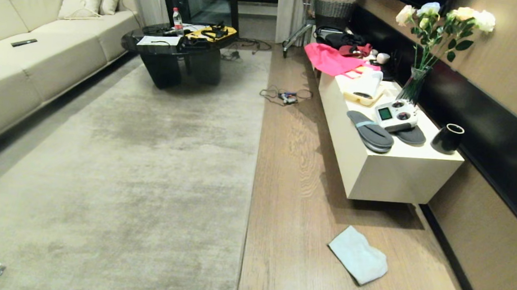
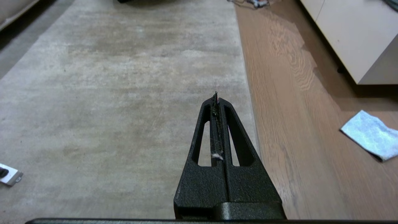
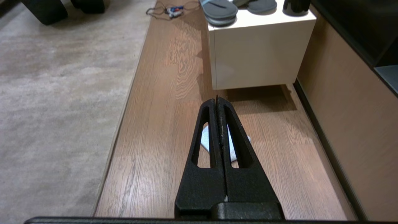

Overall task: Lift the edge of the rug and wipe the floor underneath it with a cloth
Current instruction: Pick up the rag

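Both claws clenched on nothing, the cloth [image 1: 359, 255] lies flat on the floor [image 1: 291, 202], right of the rug edge [image 1: 250, 194], directly under the right gripper [image 3: 217, 99]; left gripper [image 2: 216, 95] hangs over the rug.

No legible text, label, brand, number or sign in any view. Bottle [image 1: 176, 19] on the far coffee table carries a red label, too small to read. Handheld controller [image 1: 396, 115] screen shows no readable characters.

rug [image 1: 125, 163] left, cloth [image 1: 358, 255] on floor [image 1: 291, 202] right, before cabinet [image 1: 388, 172]
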`<state>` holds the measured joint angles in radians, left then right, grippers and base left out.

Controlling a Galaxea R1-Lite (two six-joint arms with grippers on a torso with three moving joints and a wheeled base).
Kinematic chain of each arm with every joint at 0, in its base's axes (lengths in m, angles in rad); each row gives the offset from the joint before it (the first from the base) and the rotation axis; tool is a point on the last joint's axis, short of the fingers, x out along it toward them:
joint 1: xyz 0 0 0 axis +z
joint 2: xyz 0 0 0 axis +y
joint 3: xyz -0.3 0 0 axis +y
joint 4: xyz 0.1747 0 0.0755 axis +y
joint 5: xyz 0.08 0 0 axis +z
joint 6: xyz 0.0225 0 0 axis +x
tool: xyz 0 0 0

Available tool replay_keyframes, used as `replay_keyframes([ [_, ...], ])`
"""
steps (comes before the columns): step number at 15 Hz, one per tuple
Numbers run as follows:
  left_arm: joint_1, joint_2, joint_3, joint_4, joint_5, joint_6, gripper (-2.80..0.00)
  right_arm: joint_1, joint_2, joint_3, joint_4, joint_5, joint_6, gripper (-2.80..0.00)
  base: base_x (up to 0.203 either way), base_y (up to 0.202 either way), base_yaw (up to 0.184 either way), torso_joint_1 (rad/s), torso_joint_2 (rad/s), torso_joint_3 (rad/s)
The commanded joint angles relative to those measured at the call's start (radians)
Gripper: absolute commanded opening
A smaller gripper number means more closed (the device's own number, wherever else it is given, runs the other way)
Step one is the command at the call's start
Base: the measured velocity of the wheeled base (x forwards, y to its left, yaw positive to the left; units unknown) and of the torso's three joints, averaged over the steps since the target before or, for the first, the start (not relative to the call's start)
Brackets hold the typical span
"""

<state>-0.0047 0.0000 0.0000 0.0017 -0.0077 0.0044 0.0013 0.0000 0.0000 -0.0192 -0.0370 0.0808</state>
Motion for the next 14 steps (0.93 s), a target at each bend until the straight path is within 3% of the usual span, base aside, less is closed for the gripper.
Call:
replay_keyframes([
  [1,0.0,0.0,0.0,0.0,0.002,0.0,-2.8,0.0,0.0,0.0,-0.001,0.0,0.0,-2.8,0.0,0.0,0.0,0.012,0.0,-0.188],
  [14,0.0,0.0,0.0,-0.002,0.0,-0.007,-2.8,0.0,0.0,0.0,-0.001,-0.001,0.0,-2.8,0.0,0.0,0.0,0.003,0.0,-0.198],
])
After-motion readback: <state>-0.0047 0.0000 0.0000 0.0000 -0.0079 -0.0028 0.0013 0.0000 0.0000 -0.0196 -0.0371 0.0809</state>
